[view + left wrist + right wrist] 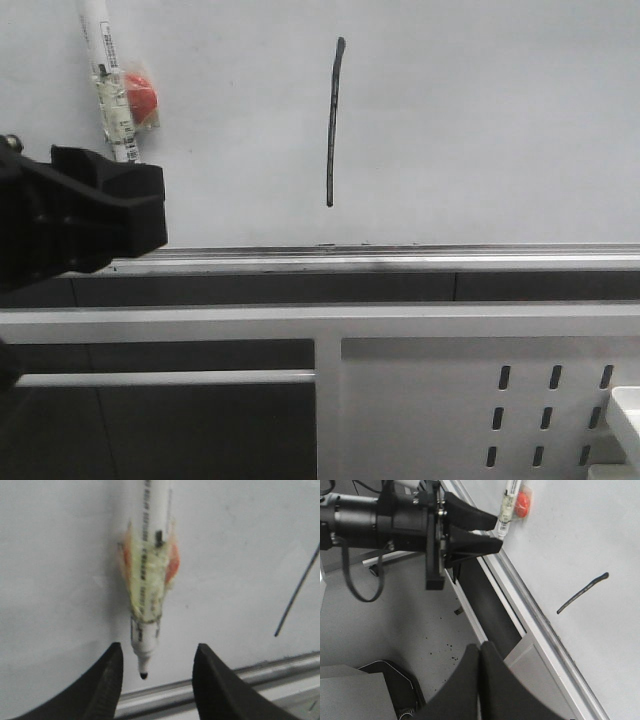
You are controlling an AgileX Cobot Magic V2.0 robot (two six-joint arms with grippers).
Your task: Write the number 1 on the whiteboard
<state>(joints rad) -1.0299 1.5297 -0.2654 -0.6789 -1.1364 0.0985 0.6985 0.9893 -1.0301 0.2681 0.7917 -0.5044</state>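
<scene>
Front view: the number 1 stands as a dark, nearly upright stroke on the whiteboard, near the middle and above the silver rail along its lower edge. The marker pen clings to the board toward the left edge, tip down, a red magnet beside it. The left gripper sits just below the pen, so the left arm is the nearer one; the stroke lies off to its right.

Left wrist view: the left gripper's fingers are spread apart, holding nothing, the pen's tip hanging between them without touching. Its long axis runs straight up from the gap.

Right wrist view: the right gripper has its fingers pressed together, empty, well away from the board. Only here do both arms show at once, and the left one's parted fingers flanking the pen tip
</scene>
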